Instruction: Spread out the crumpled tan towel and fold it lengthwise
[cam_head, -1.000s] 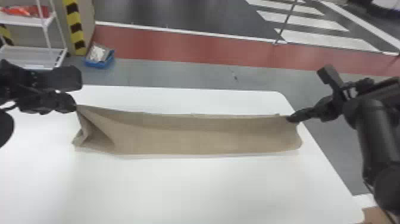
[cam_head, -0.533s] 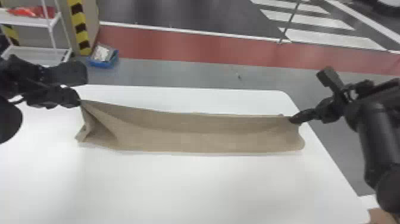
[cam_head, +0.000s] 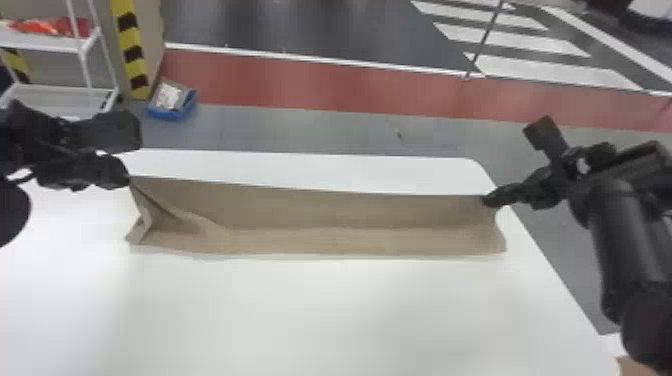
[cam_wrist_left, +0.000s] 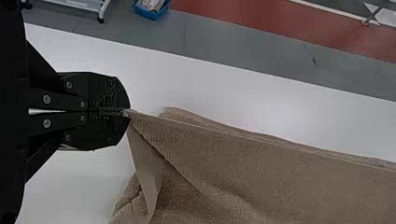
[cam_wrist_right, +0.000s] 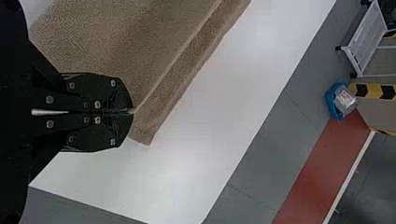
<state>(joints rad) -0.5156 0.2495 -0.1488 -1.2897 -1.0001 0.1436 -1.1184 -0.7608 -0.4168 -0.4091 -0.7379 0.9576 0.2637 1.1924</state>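
Tan towel lies lengthwise across white table, far edge lifted, left end creased. Left hand pinches its far left corner; right hand pinches the far edge at the right end.

Head cam sits farthest back, looking forward and down over the counter. Wrist cams are way closer, each peering down at one end of the towel. All three catch the blue bin: upper left in head, top edge in left wrist, right side in right wrist.
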